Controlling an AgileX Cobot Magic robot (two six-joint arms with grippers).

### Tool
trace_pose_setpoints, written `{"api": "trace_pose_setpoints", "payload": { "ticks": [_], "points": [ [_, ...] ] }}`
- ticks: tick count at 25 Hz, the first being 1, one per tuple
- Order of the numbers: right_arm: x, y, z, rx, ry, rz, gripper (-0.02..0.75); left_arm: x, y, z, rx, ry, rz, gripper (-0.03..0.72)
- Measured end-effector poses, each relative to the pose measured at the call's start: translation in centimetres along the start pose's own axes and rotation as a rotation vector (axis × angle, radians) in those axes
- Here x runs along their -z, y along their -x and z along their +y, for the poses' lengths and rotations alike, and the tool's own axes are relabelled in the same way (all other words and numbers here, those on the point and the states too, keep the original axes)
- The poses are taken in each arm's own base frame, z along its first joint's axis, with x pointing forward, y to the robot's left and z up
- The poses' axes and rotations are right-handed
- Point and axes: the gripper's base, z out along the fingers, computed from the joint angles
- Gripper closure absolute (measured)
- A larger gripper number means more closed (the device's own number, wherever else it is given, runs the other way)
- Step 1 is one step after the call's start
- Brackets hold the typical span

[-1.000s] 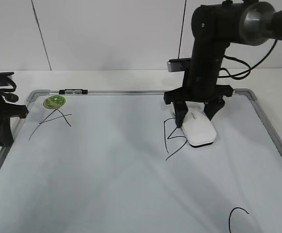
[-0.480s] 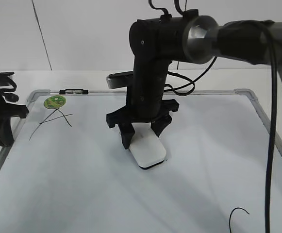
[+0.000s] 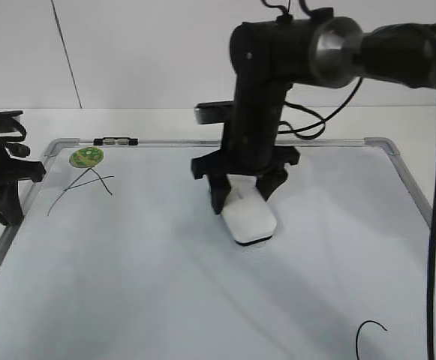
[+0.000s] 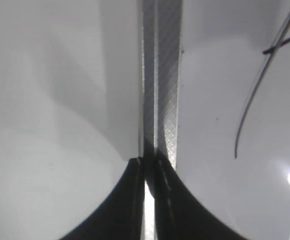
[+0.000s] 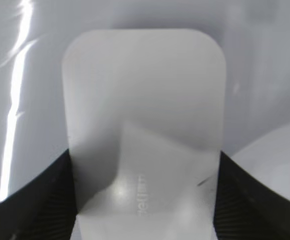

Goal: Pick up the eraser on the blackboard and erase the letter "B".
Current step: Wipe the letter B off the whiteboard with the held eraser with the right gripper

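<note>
Right pincer (image 3: 245, 196) pinches the eraser (image 3: 249, 219), felt side down on the blackboard (image 3: 127, 285); no "B" strokes show around it, so erasing looks done, with only setting the eraser down possibly left. Eraser bears faint embossed lettering, unreadable. Farther off, left pincer (image 4: 147, 172) sits pressed together over the board's frame, beside the scrawled "A" (image 3: 82, 187).

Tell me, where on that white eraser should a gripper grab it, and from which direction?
Across its two long sides, coming straight down from above. The eraser lies flat on the blackboard, a rounded rectangle narrower than it is long, so the fingers probably span the short width most easily. The right gripper holds it exactly this way; the right wrist view shows dark fingers flanking both long edges.
</note>
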Motion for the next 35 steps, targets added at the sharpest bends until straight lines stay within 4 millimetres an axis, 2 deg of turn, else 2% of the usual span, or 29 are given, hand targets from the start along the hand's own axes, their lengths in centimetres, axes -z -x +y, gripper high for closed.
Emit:
{"api": "trace_pose_setpoints", "payload": {
  "ticks": [1,2,4,7,11,14,19,21,25,32,35],
  "points": [
    [0.1,0.2,-1.1,-0.020,-0.005,-0.003,0.204,0.0,0.0,0.0,0.000,0.000,0.000,0.671],
    [0.3,0.6,-3.4,-0.066,-0.016,-0.008,0.204,0.0,0.0,0.0,0.000,0.000,0.000,0.671],
    [0.6,0.8,-5.9,-0.115,-0.028,-0.018,0.204,0.0,0.0,0.0,0.000,0.000,0.000,0.671],
    [0.8,1.0,-8.0,-0.162,-0.035,-0.026,0.204,0.0,0.0,0.0,0.000,0.000,0.000,0.671],
    [1.4,0.5,-8.5,-0.162,-0.058,-0.040,0.204,0.0,0.0,0.0,0.000,0.000,0.000,0.671],
    [2.5,-0.9,-9.1,-0.148,-0.111,-0.029,0.204,0.0,0.0,0.0,0.000,0.000,0.003,0.671],
    [6.6,-3.7,-9.2,-0.145,-0.131,-0.071,0.204,0.0,0.0,0.0,0.000,0.000,0.003,0.672],
    [7.3,-4.1,-9.1,-0.145,-0.131,-0.082,0.204,0.0,0.0,0.0,0.000,0.000,0.003,0.671],
    [6.4,-4.1,-9.2,-0.145,-0.132,-0.059,0.205,0.0,0.0,0.0,0.000,0.000,0.005,0.672],
    [2.5,-2.7,-9.6,-0.147,-0.138,0.018,0.205,0.0,0.0,0.0,-0.001,0.001,0.005,0.671],
    [2.1,-2.1,-9.4,-0.154,-0.118,0.014,0.205,0.0,0.0,0.1,-0.005,0.006,0.005,0.671]
  ]
}}
